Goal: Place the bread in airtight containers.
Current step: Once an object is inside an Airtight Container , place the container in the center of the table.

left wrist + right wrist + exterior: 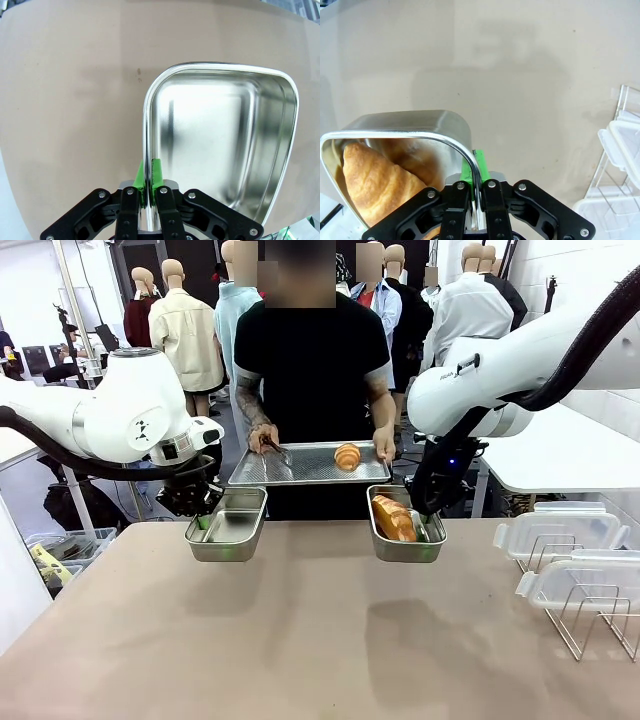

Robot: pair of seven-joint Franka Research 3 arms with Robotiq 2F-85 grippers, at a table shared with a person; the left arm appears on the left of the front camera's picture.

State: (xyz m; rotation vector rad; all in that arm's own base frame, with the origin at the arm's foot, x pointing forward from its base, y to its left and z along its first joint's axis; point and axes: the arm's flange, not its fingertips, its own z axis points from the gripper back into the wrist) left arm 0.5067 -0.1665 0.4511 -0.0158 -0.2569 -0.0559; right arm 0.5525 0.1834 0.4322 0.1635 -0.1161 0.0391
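Front view: the left jaws are clenched on the left rim of an empty stainless-steel pan (pixel 228 527), held just above the far part of the desk (pixel 300 640). The right jaws are clenched on the right rim of a second pan (pixel 407 540), which holds a croissant (pixel 392 518). Behind and between the two pans, a person holds a flat steel tray (pixel 300 472) with the other croissant (pixel 347 456) lying on it. One hand (pixel 384 446) grips the tray's edge and the other hand (pixel 261 442) holds tongs (pixel 281 452). At the right, clear lids (pixel 556 537) rest on a wire rack (pixel 592 618).

Left wrist view: the green pads (pixel 156 171) pinch the rolled rim of the empty pan (pixel 220 145), with the tan desk (pixel 70 100) beneath.

Right wrist view: the green pads (pixel 480 163) clamp the rim of the second pan (pixel 415 125). The croissant (pixel 372 185) lies inside against the wall. The lids (pixel 620 145) and rack (pixel 607 187) show at the right.
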